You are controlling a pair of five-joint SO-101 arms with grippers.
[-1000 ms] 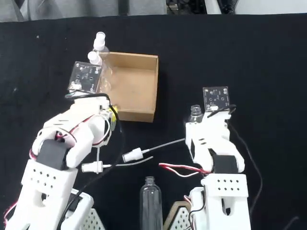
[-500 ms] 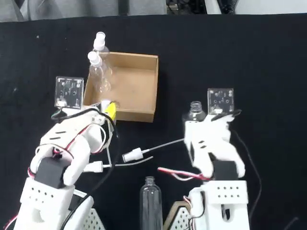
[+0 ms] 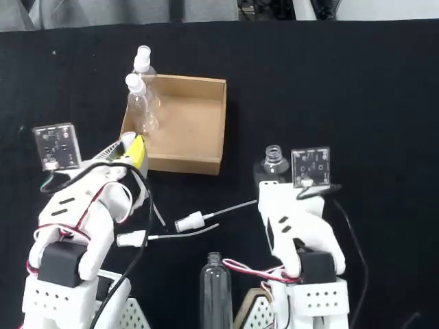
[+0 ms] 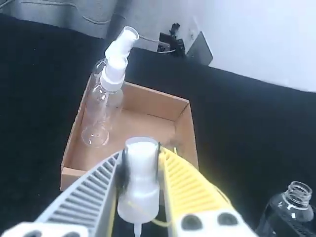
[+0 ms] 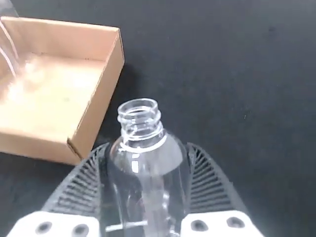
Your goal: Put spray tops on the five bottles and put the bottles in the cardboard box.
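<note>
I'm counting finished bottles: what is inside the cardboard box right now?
A capped bottle stands against the cardboard box's left wall; a second capped bottle rises at the far corner, inside or behind unclear. The left tool, holding a spray top, covers the near-left corner.

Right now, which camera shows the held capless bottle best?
Right wrist view: the bottle is close, its open neck clear. High view shows just its neck and shoulders; left wrist view, cut off at the edge.

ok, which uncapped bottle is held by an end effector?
The bottle right of the cardboard box, clamped in the right end effector. The other uncapped bottle sits free, touched by nothing.
</note>
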